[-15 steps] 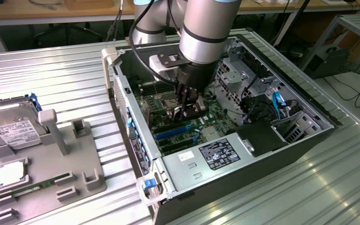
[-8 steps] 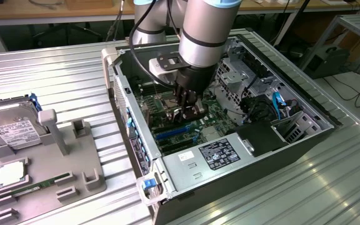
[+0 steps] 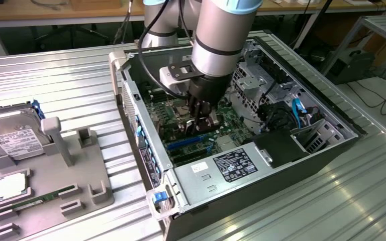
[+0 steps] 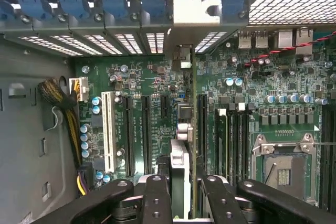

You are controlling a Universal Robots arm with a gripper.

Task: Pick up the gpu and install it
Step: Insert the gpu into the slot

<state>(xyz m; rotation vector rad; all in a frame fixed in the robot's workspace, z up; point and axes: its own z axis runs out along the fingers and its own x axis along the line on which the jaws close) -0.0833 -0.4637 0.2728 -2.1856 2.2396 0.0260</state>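
Exterior view's left first: grey holder tray (image 3: 79,191) with hard drive (image 3: 15,140) and RAM stick (image 3: 42,200), well apart from the work, no hazard there. Next along, open computer case (image 3: 131,108), arm reaching down inside, gripper (image 3: 201,124) low over the motherboard (image 3: 169,113). Partly closed and clamped on the gpu (image 4: 181,153), card held on edge between the two black fingers (image 4: 155,198), above the expansion slots (image 4: 128,135) and close to the board.

Risks, taken across the wrist view:
- Cable bundle (image 4: 58,95) by the case wall, far enough off to matter little.
- White slot (image 4: 108,129) and black slots beside it, easy to miss, or to land on the small capacitors (image 4: 84,140), if lowered slightly off line.
- Thin pinch on a tall card, so liable to tilt or slip under pressing force.
- Card's far end liable to catch on the vented rear slot covers (image 4: 131,43) instead of sliding in behind.
- Memory slots (image 4: 231,140) and empty CPU socket (image 4: 283,169) just beyond, exposed to a sideways knock.

Hidden: bottom edge connector and the slot beneath, covered by card and fingers. Probably hovering rather than seated, but impossible to confirm. Card hard to pick out behind the fingers in the exterior view.
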